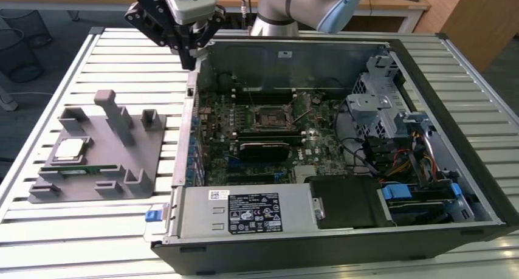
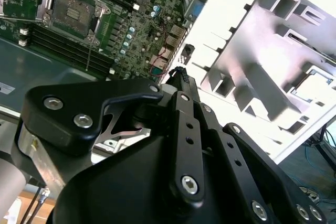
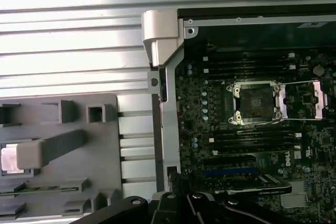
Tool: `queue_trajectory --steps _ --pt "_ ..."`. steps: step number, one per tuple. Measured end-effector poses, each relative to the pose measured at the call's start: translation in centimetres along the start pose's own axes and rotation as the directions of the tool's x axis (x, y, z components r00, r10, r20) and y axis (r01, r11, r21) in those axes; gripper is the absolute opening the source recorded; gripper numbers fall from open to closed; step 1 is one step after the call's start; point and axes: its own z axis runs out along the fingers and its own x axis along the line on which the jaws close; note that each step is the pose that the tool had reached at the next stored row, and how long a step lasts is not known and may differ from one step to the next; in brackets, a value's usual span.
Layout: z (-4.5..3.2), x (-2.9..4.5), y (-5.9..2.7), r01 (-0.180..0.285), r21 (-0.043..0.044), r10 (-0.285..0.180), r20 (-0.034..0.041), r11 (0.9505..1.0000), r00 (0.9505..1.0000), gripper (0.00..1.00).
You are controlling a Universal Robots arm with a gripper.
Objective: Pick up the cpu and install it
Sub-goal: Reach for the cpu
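Note:
The cpu (image 1: 69, 150), a small silver square chip, lies in a recess of the grey holder (image 1: 121, 169) on the table, at the exterior view's left. In the first wrist view a grey post partly hides the cpu (image 3: 9, 158). My gripper (image 1: 189, 60) hangs above the open computer case's wall nearest the holder, far from the cpu. Its fingers meet at the tip with nothing between them, as the second wrist view shows of the gripper (image 2: 179, 74). The black socket (image 3: 257, 100) on the motherboard stands bare with its metal frame (image 3: 307, 100) flipped open.
A long green memory stick (image 1: 81, 169) lies in the holder just in front of the cpu. Tall grey posts (image 1: 113, 115) rise from the holder. The case (image 1: 341, 48) holds a power supply (image 1: 243, 212), drive cage (image 1: 377, 103) and cables (image 1: 405, 163).

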Motion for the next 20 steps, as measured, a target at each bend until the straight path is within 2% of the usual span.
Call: queue_trajectory --steps 20 --pt "0.09 1.40 -0.11 0.000 0.0000 0.000 0.0000 1.0000 1.0000 0.11"
